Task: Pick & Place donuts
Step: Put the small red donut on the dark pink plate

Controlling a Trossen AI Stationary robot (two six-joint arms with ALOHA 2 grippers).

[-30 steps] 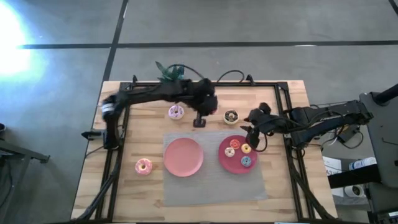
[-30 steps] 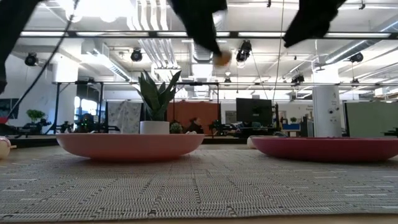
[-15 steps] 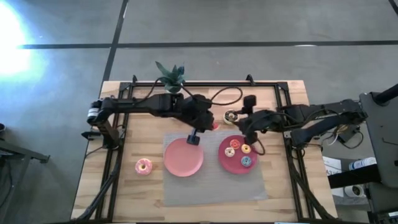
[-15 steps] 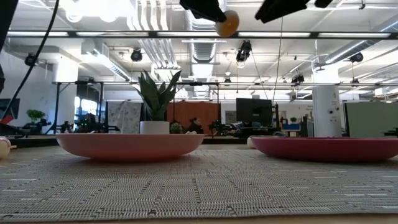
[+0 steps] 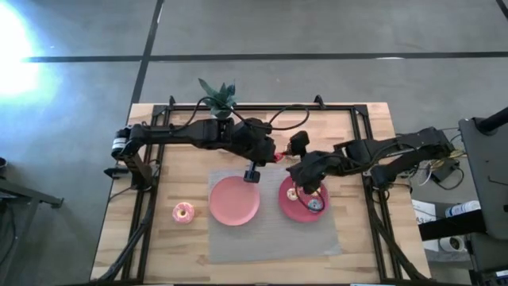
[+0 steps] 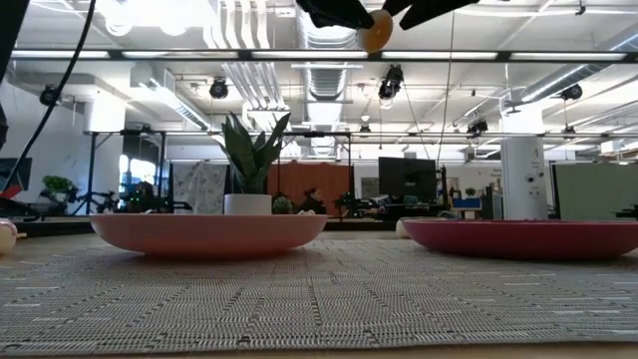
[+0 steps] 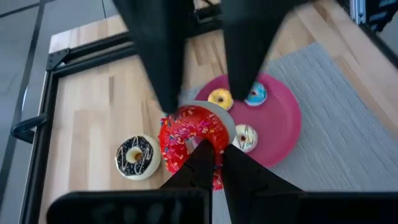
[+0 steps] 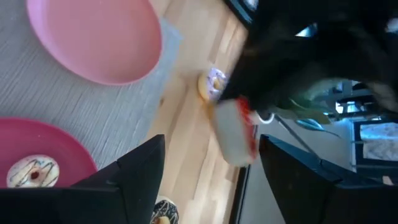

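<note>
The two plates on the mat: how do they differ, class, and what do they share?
The pale pink plate lies bare; the magenta plate holds four donuts. The left pincer, gripping a red sprinkled donut, hangs by the pale pink plate; the right pincer hangs over the magenta plate's edge. Both are round and sit on the mat.

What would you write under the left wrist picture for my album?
Left tool holds a red sprinkled donut above a chocolate donut and dark pink plate.

right gripper [image 5: 295, 171]: finger gap hidden by arm, over dark pink plate [image 5: 298, 209]
plate's donuts: partly covered
red donut [image 7: 193, 138]: near edge behind finger
</note>
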